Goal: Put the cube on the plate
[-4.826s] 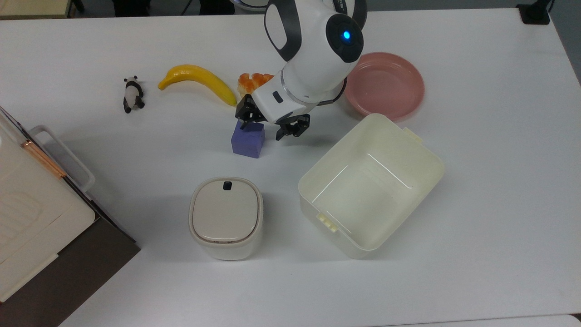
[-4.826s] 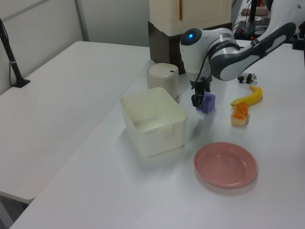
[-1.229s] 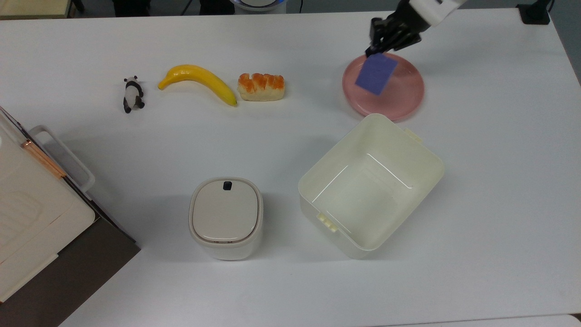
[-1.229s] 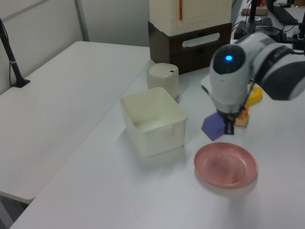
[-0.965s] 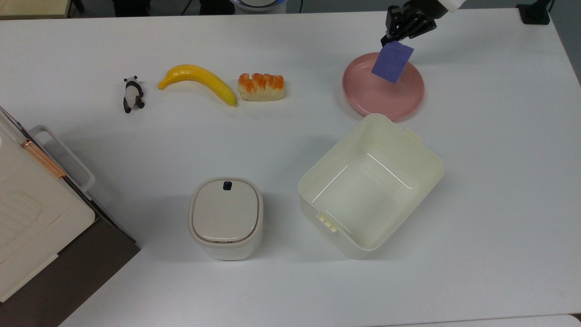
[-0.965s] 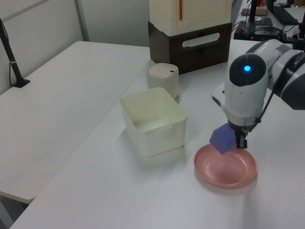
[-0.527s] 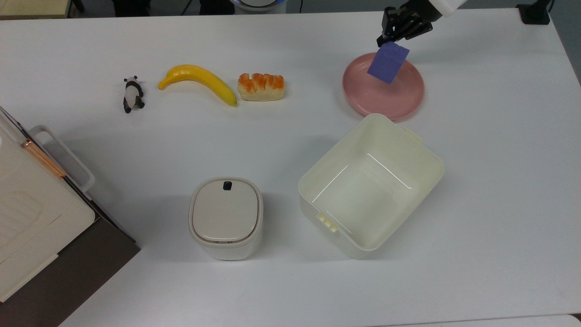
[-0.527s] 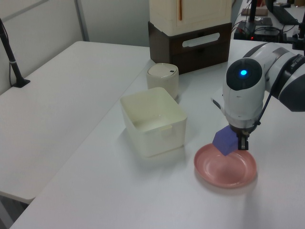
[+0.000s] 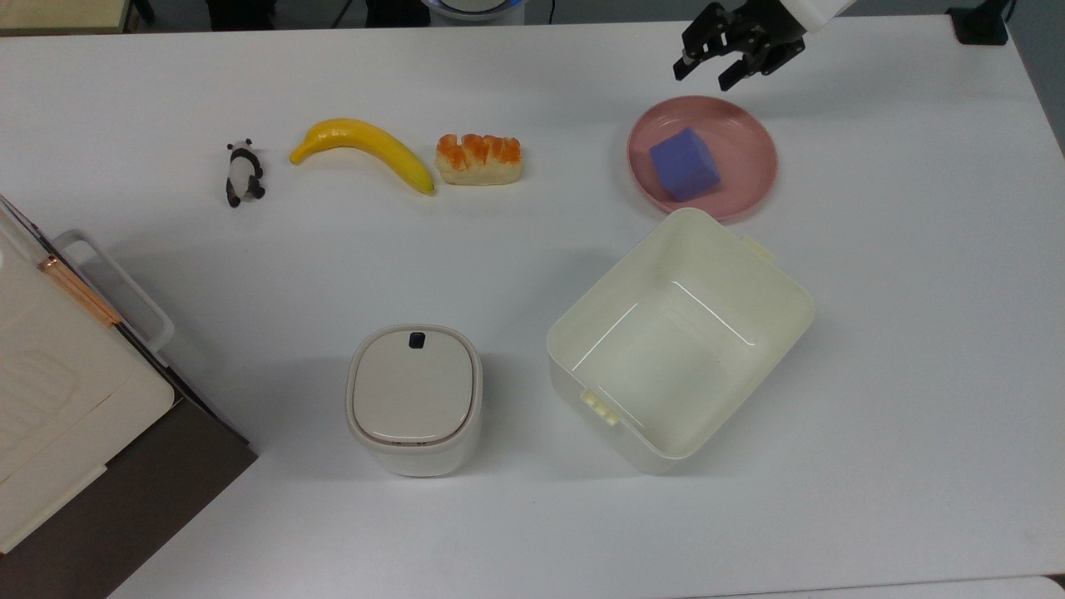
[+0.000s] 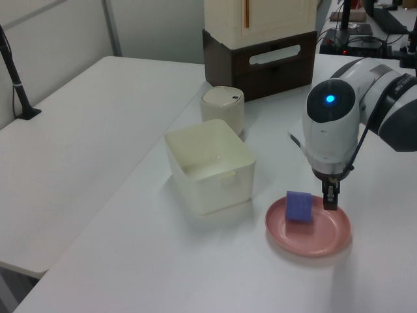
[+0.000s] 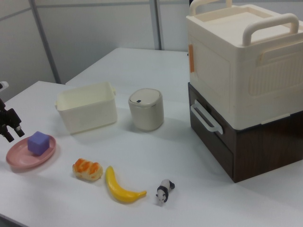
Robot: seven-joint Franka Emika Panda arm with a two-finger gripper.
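From the top view I had the arm cut off at the frame's upper edge, with just the gripper (image 9: pixel 708 73) showing, its fingers (image 9: pixel 687 66) spread and holding nothing, clear of the plate's (image 9: pixel 750 133) far rim. In the left view the white wrist housing hid most of the gripper (image 10: pixel 330 197); I could make out only one dark fingertip hanging over the plate (image 10: pixel 326 240). The cube (image 9: pixel 684 164) was tipped on the plate, apart from the fingers. The tub (image 9: pixel 778 279) sat just beside the plate, the lidded bin (image 9: pixel 414 398) further along the desk (image 9: pixel 915 333). The bread (image 9: pixel 478 158), banana (image 9: pixel 366 146) and panda (image 9: pixel 242 172) lay in a row, well apart from the plate.
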